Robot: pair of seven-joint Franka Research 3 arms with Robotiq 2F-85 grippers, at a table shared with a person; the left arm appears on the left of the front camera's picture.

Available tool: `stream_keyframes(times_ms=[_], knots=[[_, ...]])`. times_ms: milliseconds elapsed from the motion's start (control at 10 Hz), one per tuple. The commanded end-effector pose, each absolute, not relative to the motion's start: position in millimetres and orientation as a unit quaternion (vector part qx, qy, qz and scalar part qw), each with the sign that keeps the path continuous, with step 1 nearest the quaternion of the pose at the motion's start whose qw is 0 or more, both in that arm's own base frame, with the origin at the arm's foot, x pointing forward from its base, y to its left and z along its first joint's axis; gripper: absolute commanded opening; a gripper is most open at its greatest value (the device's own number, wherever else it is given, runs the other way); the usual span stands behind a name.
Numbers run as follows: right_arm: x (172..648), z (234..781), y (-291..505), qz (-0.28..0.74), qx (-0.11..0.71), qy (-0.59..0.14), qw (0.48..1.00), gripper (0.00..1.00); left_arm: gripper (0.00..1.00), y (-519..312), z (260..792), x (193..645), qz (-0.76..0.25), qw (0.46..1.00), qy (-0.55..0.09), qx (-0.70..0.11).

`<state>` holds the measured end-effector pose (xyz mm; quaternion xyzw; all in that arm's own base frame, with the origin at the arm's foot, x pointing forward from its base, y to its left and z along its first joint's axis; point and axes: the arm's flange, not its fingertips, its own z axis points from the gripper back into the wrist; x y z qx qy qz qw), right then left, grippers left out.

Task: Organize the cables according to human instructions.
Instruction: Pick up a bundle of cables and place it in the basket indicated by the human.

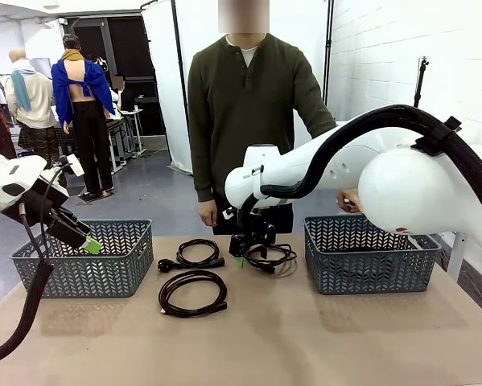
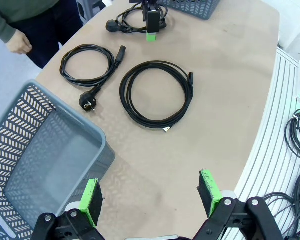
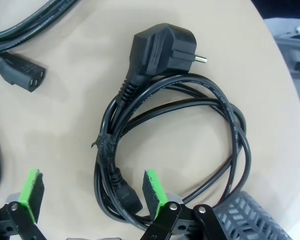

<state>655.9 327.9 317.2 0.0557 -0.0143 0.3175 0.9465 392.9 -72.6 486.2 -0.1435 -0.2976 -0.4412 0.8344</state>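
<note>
Three coiled black cables lie on the tan table between two baskets. In the front view, one cable (image 1: 197,253) is at middle left, another cable (image 1: 192,292) is nearer me, and a third cable (image 1: 270,257) sits beside the right basket. My right gripper (image 1: 247,251) is lowered over that third cable (image 3: 175,145). It is open, with the coil's side strand between its green pads (image 3: 152,186) and the plug (image 3: 162,50) lying beyond. My left gripper (image 1: 84,240) hangs open over the left basket's edge, with nothing between its pads (image 2: 209,191). From there I see all three cables (image 2: 87,65) (image 2: 155,92).
A grey lattice basket (image 1: 31,261) stands at the table's left and another basket (image 1: 369,277) at the right. The person stands at the far side with a hand (image 1: 207,213) hanging near the table edge. More cables (image 2: 297,135) lie off the table.
</note>
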Motion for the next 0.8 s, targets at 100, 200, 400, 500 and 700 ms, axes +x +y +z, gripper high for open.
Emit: stream_keyframes(times_ms=[100,200,400,500,700], knots=[[668.4,314.0,334.2,0.295,0.048,-0.007,0.954,1.00,1.00,-69.3,485.0,395.3,-0.447,0.828,-0.302,-0.152],[669.7,311.2,334.2,0.292,0.048,-0.005,0.955,1.00,1.00,-69.3,485.0,395.3,-0.447,0.828,-0.302,-0.152],[671.8,307.9,334.0,0.289,0.048,-0.002,0.956,0.94,1.00,-69.3,485.0,395.3,-0.447,0.828,-0.302,-0.152],[672.4,308.0,334.2,0.287,0.046,-0.003,0.957,0.76,1.00,-69.3,485.0,395.3,-0.447,0.828,-0.302,-0.152],[673.2,309.1,334.5,0.285,0.044,-0.008,0.957,0.39,1.00,-69.3,485.0,395.3,-0.447,0.828,-0.302,-0.152]])
